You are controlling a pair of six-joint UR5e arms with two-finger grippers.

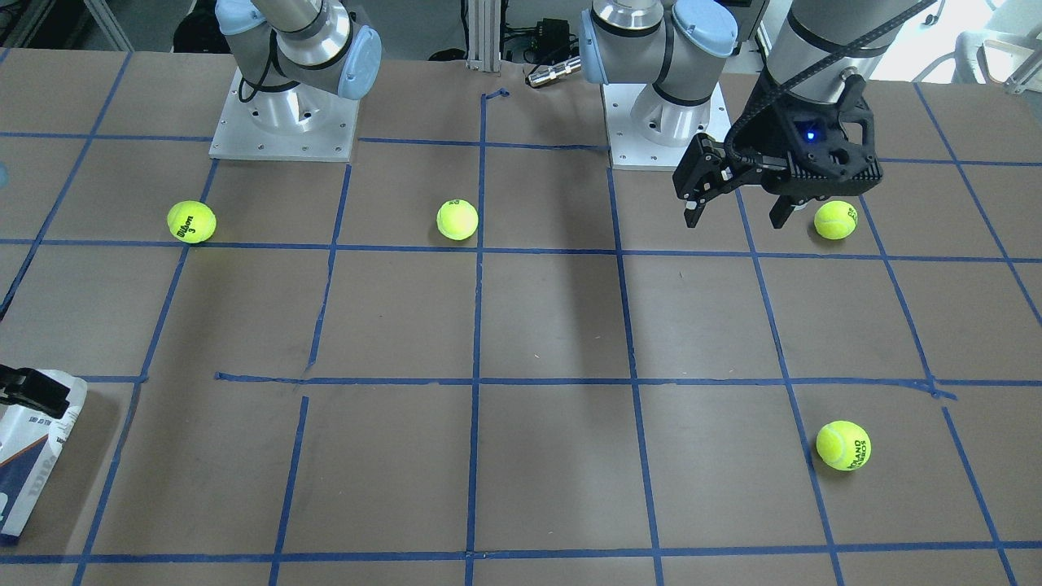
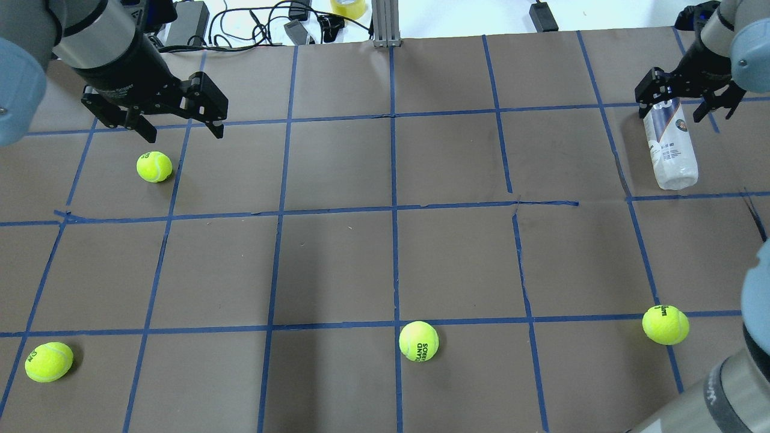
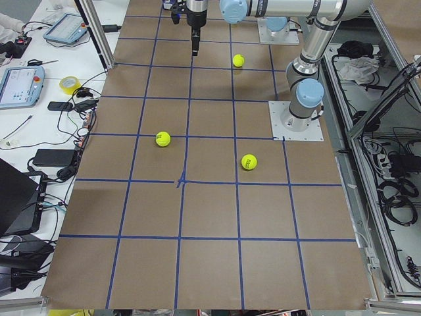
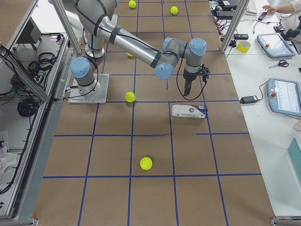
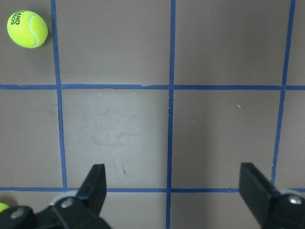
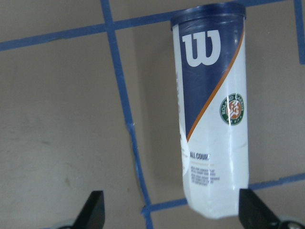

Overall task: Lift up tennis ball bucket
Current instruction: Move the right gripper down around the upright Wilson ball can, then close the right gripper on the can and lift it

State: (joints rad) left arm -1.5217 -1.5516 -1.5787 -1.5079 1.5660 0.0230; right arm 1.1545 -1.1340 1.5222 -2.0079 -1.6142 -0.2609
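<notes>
The tennis ball bucket lies on its side at the far right of the table, blue rim toward the far edge. It also shows in the front view, the right side view and the right wrist view. My right gripper hovers over its middle, open and empty, with both fingers wide apart in the right wrist view. My left gripper is open and empty at the far left, high above the table, to one side of a tennis ball. It also shows in the front view.
Several yellow-green tennis balls lie loose: one near the left front, one at the middle front, one at the right front. Both arm bases stand at the robot's edge. Cables and tape lie beyond the far edge.
</notes>
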